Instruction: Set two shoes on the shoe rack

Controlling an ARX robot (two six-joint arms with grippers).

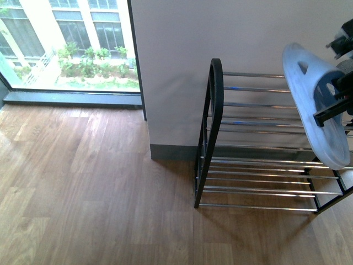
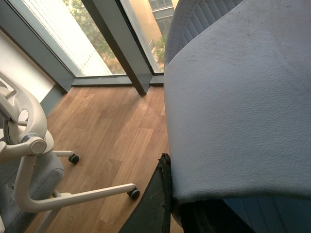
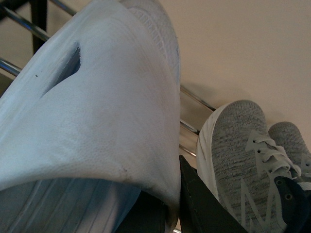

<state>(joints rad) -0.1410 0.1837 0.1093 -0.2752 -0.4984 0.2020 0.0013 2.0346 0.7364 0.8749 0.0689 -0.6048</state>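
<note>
- Holding a pale blue plastic slide (image 1: 316, 105) in the air, the right gripper (image 1: 333, 107) shows in the front view as a black finger clamped across the slide's lower half, the upper side turned toward the camera.
- That slide hangs tilted, toe up, in front of the upper shelves of the open black-framed shoe rack with thin chrome bars (image 1: 259, 143), at the rack's right end.
- The right wrist view fills with the same slide's textured strap (image 3: 92, 111), and a black finger (image 3: 204, 204) presses against its edge.
- Beyond it, two grey knit lace-up sneakers with white soles and navy collars (image 3: 243, 165) sit side by side on the chrome bars (image 3: 194, 104) against the pale wall.
- The left wrist view shows a second pale blue slide (image 2: 238, 107) pressed close to the lens, with a black finger (image 2: 158, 199) of the left gripper set against its rim, closed on it.
- Behind that slide lie a brown wooden floor (image 2: 112, 131), a tall window and the white base of a wheeled office chair (image 2: 34, 160).
- The left arm is out of sight in the front view.
</note>
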